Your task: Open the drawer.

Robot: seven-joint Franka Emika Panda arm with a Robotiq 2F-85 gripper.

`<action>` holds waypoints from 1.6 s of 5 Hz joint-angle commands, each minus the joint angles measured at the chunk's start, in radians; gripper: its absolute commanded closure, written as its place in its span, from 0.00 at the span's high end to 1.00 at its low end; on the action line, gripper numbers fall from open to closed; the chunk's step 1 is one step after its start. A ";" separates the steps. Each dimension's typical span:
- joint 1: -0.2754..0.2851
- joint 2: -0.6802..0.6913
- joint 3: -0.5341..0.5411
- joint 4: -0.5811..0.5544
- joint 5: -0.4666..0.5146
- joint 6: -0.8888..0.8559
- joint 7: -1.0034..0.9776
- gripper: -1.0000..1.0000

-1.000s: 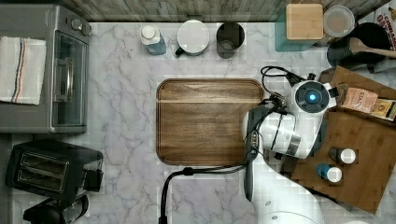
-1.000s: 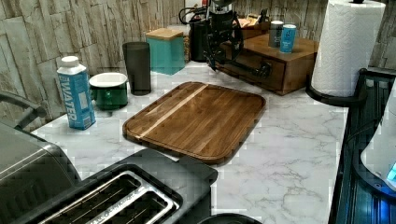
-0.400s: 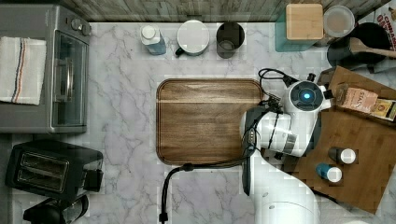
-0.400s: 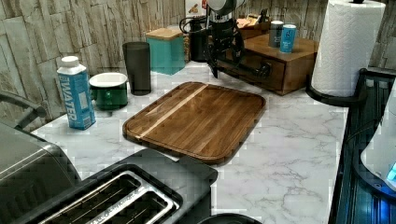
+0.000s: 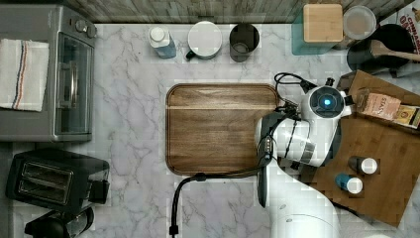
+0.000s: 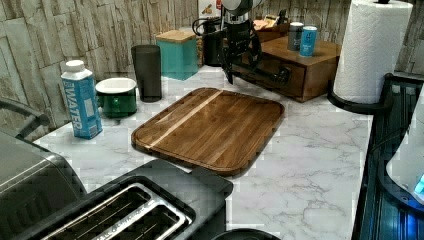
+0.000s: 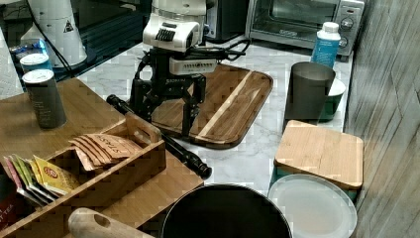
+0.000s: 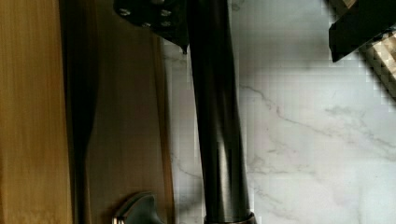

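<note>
On marble counter [image 7: 257, 158], gripper [image 7: 166, 111] (fingers spread wide) straddles drawer [image 6: 280, 75] handle [image 7: 178, 148].

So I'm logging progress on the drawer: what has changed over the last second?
The arm has moved down slightly, keeping the gripper at the black bar handle of the drawer. Its fingers now stand open astride the bar, one on each side, not yet closed on it. The drawer looks shut as before, and the cutting board, water carton and cans have not moved.
</note>
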 commanded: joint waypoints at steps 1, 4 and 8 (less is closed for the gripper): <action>0.081 -0.015 0.120 0.033 0.092 0.108 0.026 1.00; 0.222 0.013 0.165 0.096 0.028 0.128 0.250 1.00; 0.315 0.078 0.166 0.235 0.147 0.128 0.304 1.00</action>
